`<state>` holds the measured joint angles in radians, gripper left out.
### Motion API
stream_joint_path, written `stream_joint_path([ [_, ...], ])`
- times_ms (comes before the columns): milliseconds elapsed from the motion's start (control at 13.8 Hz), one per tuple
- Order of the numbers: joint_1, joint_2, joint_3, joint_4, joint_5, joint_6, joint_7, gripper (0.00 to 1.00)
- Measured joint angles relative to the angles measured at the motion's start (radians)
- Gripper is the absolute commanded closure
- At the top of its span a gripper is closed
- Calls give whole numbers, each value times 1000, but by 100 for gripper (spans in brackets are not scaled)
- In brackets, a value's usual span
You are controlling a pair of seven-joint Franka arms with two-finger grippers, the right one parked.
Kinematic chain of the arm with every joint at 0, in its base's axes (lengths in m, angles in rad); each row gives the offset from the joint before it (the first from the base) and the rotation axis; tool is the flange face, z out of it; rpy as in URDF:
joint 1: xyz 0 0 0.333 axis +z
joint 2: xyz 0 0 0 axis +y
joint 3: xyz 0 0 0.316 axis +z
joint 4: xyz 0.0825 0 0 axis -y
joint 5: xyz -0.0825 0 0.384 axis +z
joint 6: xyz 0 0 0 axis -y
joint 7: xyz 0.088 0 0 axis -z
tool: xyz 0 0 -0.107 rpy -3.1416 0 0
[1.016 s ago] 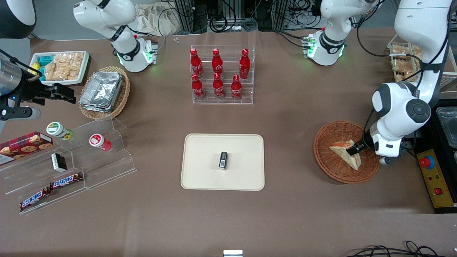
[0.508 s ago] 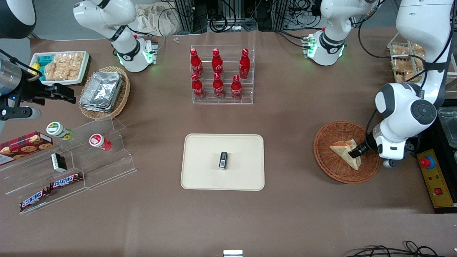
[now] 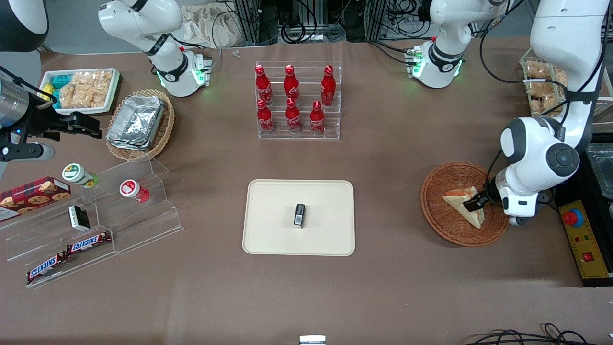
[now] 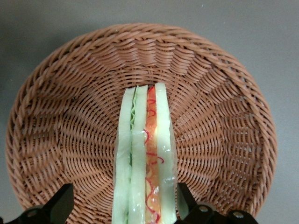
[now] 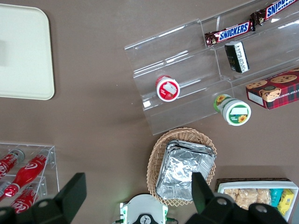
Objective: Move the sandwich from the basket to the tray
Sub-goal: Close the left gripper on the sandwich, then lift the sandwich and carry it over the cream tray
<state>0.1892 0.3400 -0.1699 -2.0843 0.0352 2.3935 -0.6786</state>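
Observation:
The sandwich [image 3: 460, 200] stands on edge in the round reddish-brown basket [image 3: 438, 189] toward the working arm's end of the table. In the left wrist view the sandwich [image 4: 145, 154] shows pale bread with a red, orange and green filling, and the basket [image 4: 70, 116] weave surrounds it. My left gripper [image 3: 472, 203] is above the basket, open, with its black fingers [image 4: 63, 201] on either side of the sandwich's wide end. One finger is close to the bread, the other stands well apart. The cream tray [image 3: 273, 235] lies mid-table, bearing a small black object [image 3: 299, 214].
An acrylic rack of red bottles [image 3: 297, 100] stands farther from the front camera than the tray. A control box with a red button [image 3: 580, 237] lies beside the basket. A stepped acrylic stand with snack bars [image 3: 91, 220] and a tan basket of foil containers [image 3: 139, 122] sit toward the parked arm's end.
My left wrist drew slightly away from the sandwich, then came back toward it. The sandwich stays in the basket.

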Motion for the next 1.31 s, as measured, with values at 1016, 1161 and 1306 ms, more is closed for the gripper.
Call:
stream_joint_path([
  [1016, 1, 17, -9, 19, -1, 1, -8, 100],
  [1161, 1, 2, -9, 44, -1, -25, 55, 100],
  [1306, 1, -18, -8, 132, -1, -166, 144, 100],
])
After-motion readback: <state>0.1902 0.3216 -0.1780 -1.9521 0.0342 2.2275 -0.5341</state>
